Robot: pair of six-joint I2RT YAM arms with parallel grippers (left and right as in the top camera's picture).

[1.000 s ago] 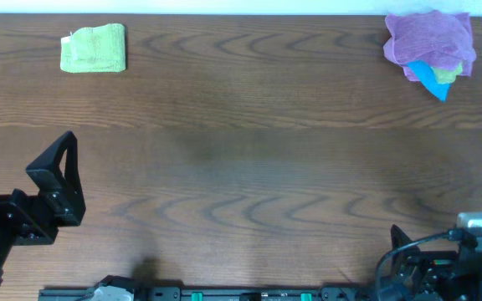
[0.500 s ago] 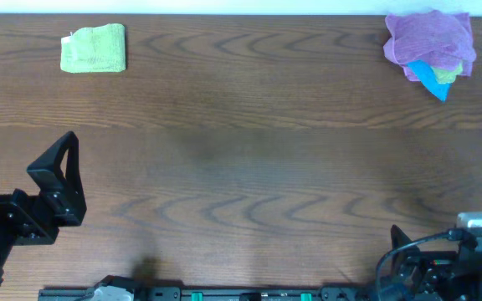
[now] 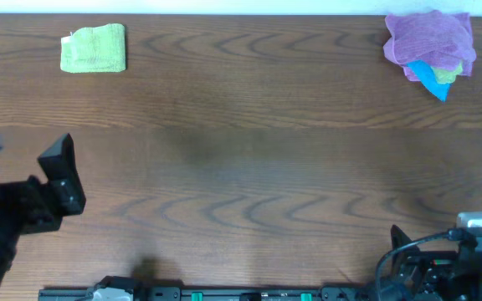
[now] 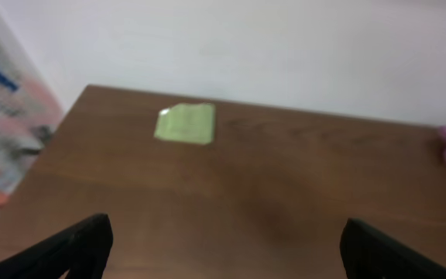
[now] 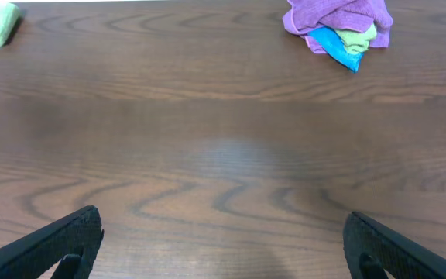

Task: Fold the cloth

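The cloth, a fuzzy lime rectangle, lies folded on the wood-grain table; left gripper and right gripper both gape wide, empty.

Dark wood-grain table against a plain, evenly lit white wall

No text, brand, number or sign can be read in any view; the white tag on the cloth is too small.
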